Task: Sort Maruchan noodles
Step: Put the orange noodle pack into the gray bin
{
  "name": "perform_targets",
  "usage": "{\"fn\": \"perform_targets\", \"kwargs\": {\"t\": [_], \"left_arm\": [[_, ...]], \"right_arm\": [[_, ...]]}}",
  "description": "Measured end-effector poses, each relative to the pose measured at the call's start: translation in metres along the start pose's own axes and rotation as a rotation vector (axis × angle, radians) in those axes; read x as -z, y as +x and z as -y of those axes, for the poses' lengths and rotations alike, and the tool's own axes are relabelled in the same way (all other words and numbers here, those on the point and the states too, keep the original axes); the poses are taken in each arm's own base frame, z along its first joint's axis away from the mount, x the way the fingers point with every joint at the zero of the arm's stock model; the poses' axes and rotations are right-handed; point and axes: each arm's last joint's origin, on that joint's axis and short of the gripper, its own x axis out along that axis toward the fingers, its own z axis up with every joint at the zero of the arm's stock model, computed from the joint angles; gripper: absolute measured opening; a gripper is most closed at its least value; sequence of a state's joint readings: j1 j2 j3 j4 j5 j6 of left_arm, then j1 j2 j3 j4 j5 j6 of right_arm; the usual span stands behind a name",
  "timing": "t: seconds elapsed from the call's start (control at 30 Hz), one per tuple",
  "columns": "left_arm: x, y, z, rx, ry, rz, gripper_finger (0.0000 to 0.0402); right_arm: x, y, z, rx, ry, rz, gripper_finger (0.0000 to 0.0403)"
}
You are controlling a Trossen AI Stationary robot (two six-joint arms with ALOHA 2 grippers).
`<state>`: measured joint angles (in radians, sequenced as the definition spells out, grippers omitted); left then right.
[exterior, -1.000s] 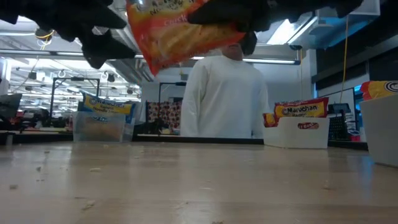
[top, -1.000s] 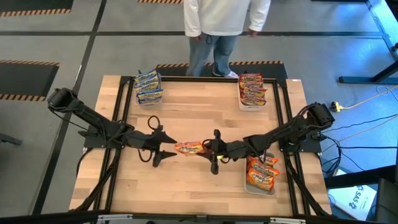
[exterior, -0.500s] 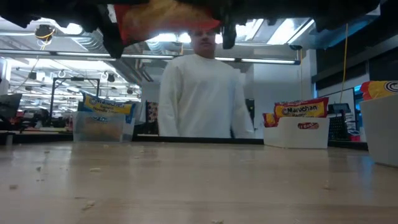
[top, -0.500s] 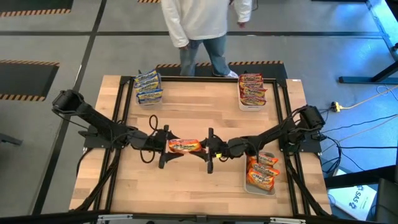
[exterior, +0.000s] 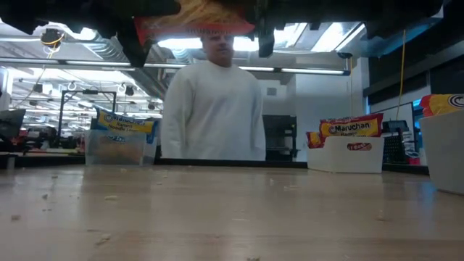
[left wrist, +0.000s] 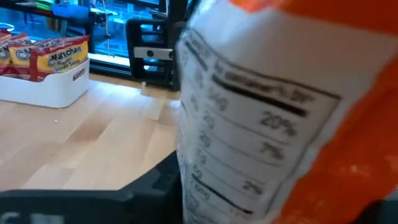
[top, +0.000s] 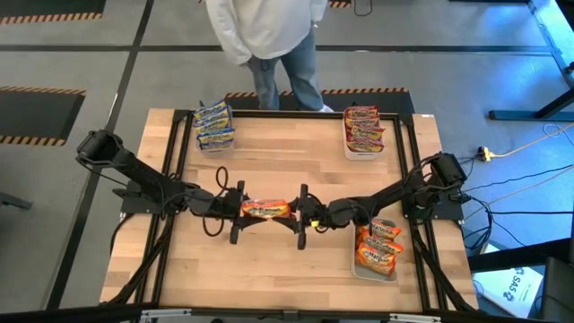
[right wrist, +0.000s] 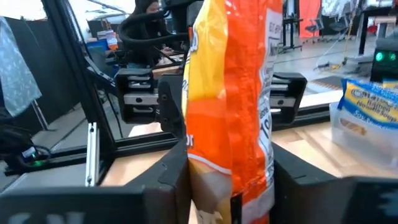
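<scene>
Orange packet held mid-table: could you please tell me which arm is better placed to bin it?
Probably right. The right gripper grips the orange packet, and the tub of matching orange packets sits beside that arm. The left gripper is at the packet's other end, farther from that tub.

A person in a white top (top: 260,27) stands beyond the wooden table (top: 287,148), near two tubs.
</scene>
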<state>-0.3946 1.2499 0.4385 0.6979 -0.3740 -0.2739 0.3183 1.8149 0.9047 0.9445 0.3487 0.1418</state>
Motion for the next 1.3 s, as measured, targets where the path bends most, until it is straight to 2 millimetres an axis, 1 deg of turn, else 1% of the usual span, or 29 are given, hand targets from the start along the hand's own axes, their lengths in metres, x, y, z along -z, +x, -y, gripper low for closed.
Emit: {"fn": "perform_targets", "kwargs": {"t": [0.07,0.13,0.37,0.5,0.63,0.73,0.87,1.03,1.2,1.3], "left_arm": [[0.000,0.000,0.000,0.003,0.012,-0.002,0.0131],[0.000,0.000,0.000,0.000,0.021,0.000,0.0124],[0.003,0.000,-0.001,-0.014,0.038,-0.032,0.0122],[0.005,-0.004,-0.003,-0.036,0.053,-0.084,0.0122],[0.006,-0.010,-0.005,-0.049,0.069,-0.135,0.0122],[0.010,-0.012,-0.007,-0.061,0.077,-0.193,0.0122],[0.019,-0.015,-0.010,-0.088,0.081,-0.287,0.0122],[0.031,-0.014,-0.009,-0.081,0.094,-0.362,0.0122],[0.039,-0.011,-0.007,-0.071,0.098,-0.399,0.0122],[0.038,-0.006,-0.005,-0.069,0.102,-0.401,0.0122]], "right_arm": [[0.000,0.000,0.000,0.004,0.036,-0.001,0.0131],[0.000,0.000,0.000,0.007,0.036,0.000,0.0144],[-0.002,-0.002,-0.001,0.006,-0.018,-0.014,0.0218],[-0.005,-0.007,0.001,0.032,-0.059,-0.121,0.0260],[-0.011,-0.016,0.004,0.057,-0.073,-0.226,0.0289],[-0.011,-0.021,0.006,0.072,-0.063,-0.293,0.0299],[-0.009,-0.025,0.008,0.086,-0.074,-0.355,0.0299],[-0.009,-0.025,0.008,0.082,-0.074,-0.368,0.0296],[-0.029,-0.014,0.001,0.051,-0.084,-0.324,0.0296],[-0.038,-0.004,-0.003,0.038,-0.116,-0.353,0.0296]]}}
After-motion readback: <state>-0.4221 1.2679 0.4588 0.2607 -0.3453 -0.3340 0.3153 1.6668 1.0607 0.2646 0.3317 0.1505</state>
